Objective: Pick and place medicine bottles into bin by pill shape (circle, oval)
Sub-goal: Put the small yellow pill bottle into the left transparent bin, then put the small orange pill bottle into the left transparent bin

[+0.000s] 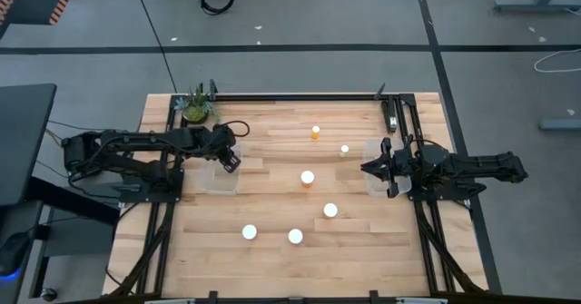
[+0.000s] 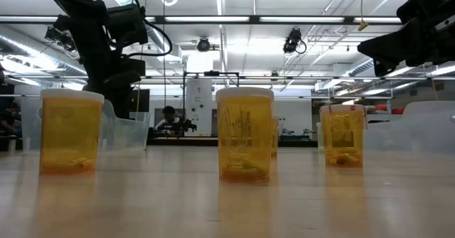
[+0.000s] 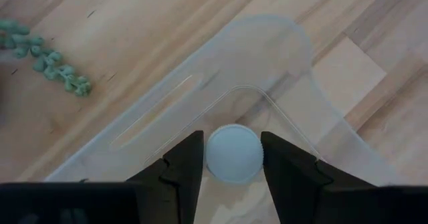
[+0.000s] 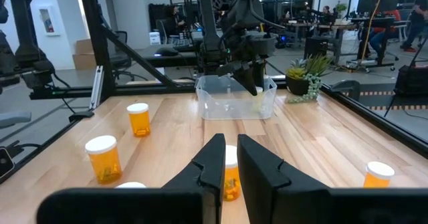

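Observation:
My left gripper (image 3: 232, 144) hangs over the clear left bin (image 3: 281, 57). A medicine bottle's white cap (image 3: 233, 160) sits between its fingers (image 3: 184, 164), which close on it from both sides. From above, this gripper (image 1: 229, 158) is at that bin's (image 1: 221, 181) far edge. My right gripper (image 1: 376, 168) waits shut and empty at the right bin (image 1: 372, 187). Several medicine bottles stand on the table, among them ones at the far middle (image 1: 315, 132), the centre (image 1: 307, 178) and the near side (image 1: 295, 236). The low view shows three orange bottles (image 2: 244, 135) up close.
A small green potted plant (image 1: 196, 105) stands at the table's far left corner, close behind the left bin. The dark metal frame (image 1: 300, 96) runs along the back edge. In the right wrist view, bottles (image 4: 138, 119) stand between my right gripper (image 4: 228, 154) and the left bin (image 4: 235, 98).

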You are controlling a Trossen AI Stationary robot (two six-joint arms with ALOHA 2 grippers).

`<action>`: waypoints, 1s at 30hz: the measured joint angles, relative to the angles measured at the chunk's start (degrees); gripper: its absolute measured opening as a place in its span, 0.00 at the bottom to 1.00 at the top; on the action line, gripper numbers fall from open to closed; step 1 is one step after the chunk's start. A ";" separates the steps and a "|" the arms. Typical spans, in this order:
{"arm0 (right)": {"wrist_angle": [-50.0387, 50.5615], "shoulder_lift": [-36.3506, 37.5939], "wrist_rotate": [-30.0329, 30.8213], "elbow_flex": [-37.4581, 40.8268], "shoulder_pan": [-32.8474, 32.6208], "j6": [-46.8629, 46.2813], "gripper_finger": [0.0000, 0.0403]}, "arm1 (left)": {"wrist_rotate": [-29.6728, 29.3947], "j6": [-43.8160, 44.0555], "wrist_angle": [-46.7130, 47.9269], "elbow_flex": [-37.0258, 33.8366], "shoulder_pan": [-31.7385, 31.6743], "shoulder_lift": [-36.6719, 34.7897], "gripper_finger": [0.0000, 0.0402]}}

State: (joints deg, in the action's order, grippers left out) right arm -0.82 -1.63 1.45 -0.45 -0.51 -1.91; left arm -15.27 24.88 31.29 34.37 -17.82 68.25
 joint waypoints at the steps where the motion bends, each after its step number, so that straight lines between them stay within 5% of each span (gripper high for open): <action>1: 0.00 0.00 0.00 0.01 0.00 0.02 0.11 | 0.00 -0.02 0.02 0.00 0.00 0.00 0.40; 11: 0.00 0.00 0.00 0.00 0.01 0.00 0.11 | -0.15 -2.70 0.81 2.03 0.00 -0.02 0.54; 20: 0.00 -0.02 0.00 0.02 0.02 0.02 0.11 | -3.08 -7.63 3.96 7.88 0.04 -0.07 0.55; 30: 0.00 -0.02 0.00 0.00 0.00 0.02 0.11 | 4.53 -7.58 3.35 9.99 0.07 0.00 0.50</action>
State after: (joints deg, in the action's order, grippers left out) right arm -0.82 -1.65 1.45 -0.45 -0.51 -1.89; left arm -10.74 17.30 34.63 44.36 -17.76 68.25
